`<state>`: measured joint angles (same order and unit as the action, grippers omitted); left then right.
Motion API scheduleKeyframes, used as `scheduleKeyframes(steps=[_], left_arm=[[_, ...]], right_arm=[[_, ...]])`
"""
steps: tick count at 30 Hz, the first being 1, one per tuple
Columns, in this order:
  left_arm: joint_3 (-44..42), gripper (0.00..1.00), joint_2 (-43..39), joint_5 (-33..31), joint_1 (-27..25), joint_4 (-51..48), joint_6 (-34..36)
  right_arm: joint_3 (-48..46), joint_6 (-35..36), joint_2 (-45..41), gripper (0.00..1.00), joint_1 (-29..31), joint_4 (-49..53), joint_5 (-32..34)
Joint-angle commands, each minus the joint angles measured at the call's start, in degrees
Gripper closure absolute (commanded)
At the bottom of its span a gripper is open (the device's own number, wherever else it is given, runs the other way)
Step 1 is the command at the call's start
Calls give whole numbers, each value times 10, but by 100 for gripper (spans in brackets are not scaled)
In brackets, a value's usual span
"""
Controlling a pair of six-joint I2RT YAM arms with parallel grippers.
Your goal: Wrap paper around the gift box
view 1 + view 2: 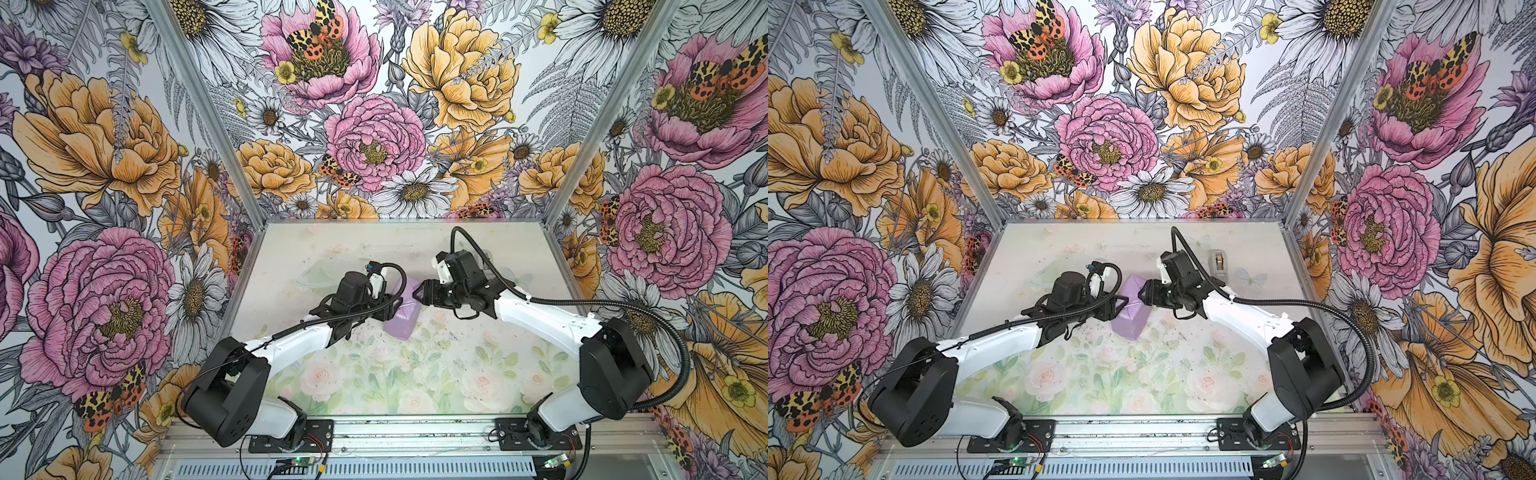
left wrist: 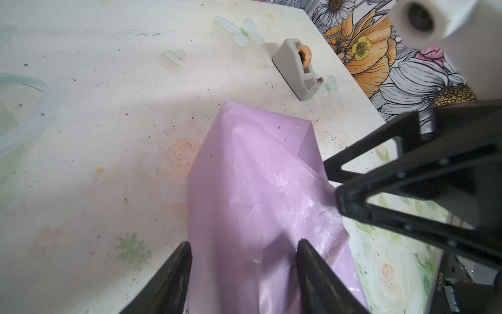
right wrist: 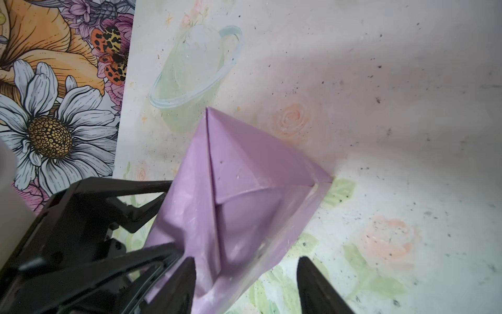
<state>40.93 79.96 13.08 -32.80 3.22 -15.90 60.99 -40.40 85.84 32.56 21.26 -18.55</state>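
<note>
Paper [image 1: 401, 311], lilac side out, is lying folded into a creased parcel near the middle of the worktop [image 1: 307, 249], a little toward the far edge. The box is hidden inside it.

Left pincer [image 1: 392, 304] is touching the parcel's left side, jaws standing apart with paper between them. Cannot tell whether they are gripping.

Right pincer [image 1: 418, 293] is sitting at the parcel's right side, jaws wide, one finger [image 3: 187, 282] against the paper, its mate clear.

Grey tape dispenser [image 1: 1219, 266] is standing near the right edge, toward the far right corner.

Lab booth: aluminium frame [image 1: 201, 104], floral walls [image 1: 83, 145]
</note>
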Motion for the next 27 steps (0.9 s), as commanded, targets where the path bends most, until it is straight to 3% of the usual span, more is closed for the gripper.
scheduleKeyframes(steps=[1,10,12,13,15,18,22,27], left_arm=[[-20,38,7,-48,-6,-70,29],[-16,38,-4,-62,-11,-79,34],[-13,38,-7,-58,-13,-75,29],[-12,37,-9,-55,-11,-71,22],[1,37,-20,-47,-10,-85,5],[23,36,-48,-45,-2,-95,-50],[20,34,-76,-11,8,-54,-129],[30,34,-47,43,11,-39,-176]], right_arm=[[17,-3,-33,37,1,5,-21],[23,-12,26,39,26,5,-6],[19,-8,43,45,27,5,3],[12,-5,49,52,27,6,13],[-1,1,57,63,26,6,33],[-12,6,63,70,26,5,36],[-15,7,63,73,26,5,31],[-21,9,59,74,26,5,29]])
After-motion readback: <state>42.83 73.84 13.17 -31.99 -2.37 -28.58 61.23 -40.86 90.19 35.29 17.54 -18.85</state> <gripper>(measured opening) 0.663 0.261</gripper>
